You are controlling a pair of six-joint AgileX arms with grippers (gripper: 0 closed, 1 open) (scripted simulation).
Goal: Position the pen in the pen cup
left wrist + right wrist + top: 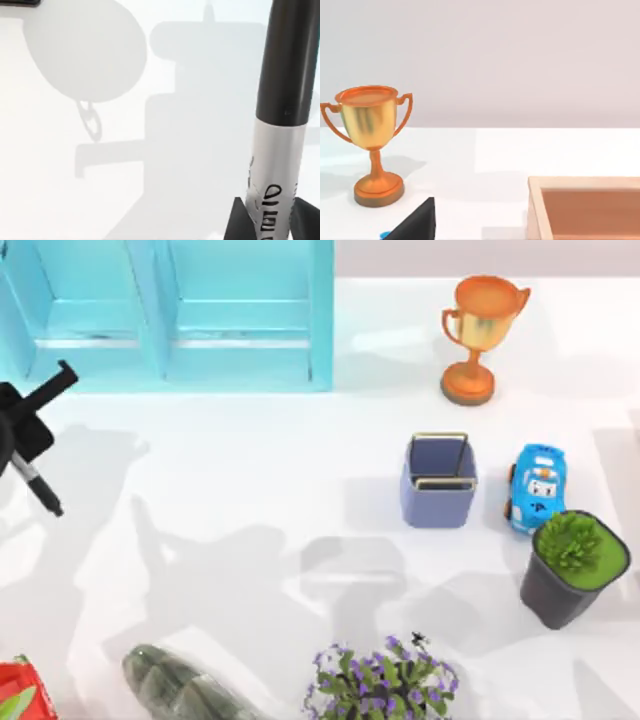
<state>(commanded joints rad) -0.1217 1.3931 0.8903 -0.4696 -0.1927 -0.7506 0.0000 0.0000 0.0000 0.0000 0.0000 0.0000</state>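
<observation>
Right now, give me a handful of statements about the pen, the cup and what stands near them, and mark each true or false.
1. The left gripper holds the pen at the table's left edge. True.
2. The pen already stands in the pen cup. False: the cup holds no pen.
3. A blue toy car sits just right of the cup. True.
4. The trophy lies tipped over. False: it stands upright.

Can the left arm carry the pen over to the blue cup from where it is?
Probably yes. The left pincer holds the pen at the table's left edge, and the table between it and the pen cup is bare. The cup's top is open. It is a long way across, so reach is uncertain.
</observation>
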